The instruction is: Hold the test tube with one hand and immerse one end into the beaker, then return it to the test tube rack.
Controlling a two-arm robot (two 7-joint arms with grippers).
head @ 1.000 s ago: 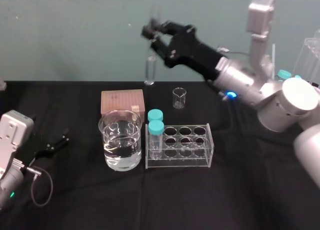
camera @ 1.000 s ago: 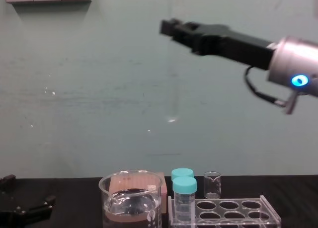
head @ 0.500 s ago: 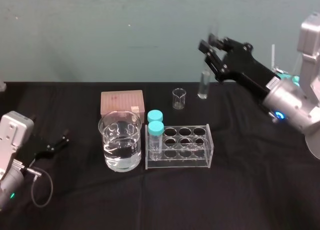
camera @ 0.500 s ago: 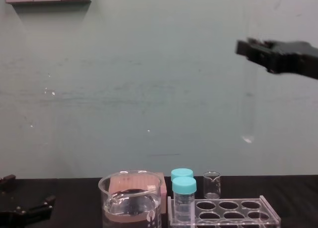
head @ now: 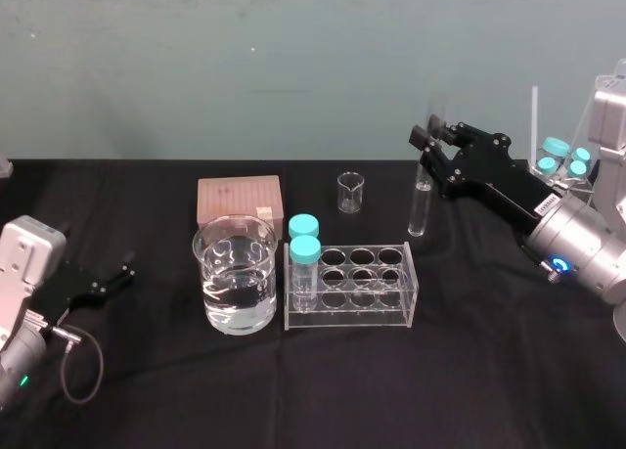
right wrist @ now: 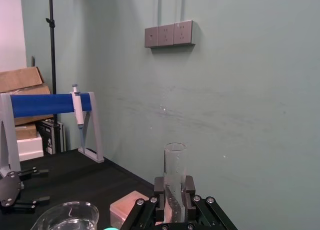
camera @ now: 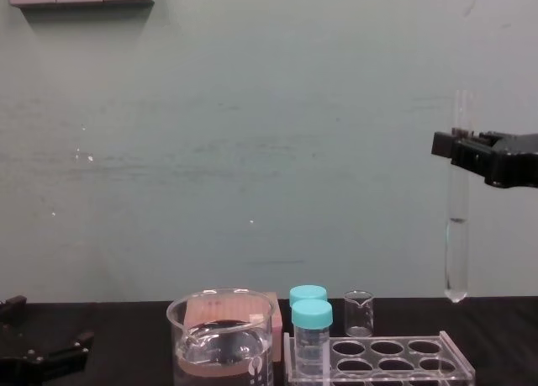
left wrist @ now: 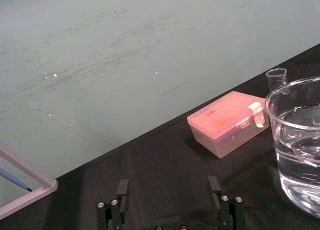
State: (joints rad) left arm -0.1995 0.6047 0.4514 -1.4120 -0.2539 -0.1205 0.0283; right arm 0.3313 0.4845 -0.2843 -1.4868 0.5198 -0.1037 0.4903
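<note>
The right gripper (head: 427, 148) is clamping its fingers around the upper part of the test tube (head: 419, 200), which is hanging upright in the air near the far right corner of the test tube rack (head: 348, 315), its rounded end higher than the holes. The beaker (head: 235, 273) is standing just left of the rack. The left gripper (head: 106, 282) is lying on the counter (head: 293, 390) at far left, fingers spread wide.
</note>
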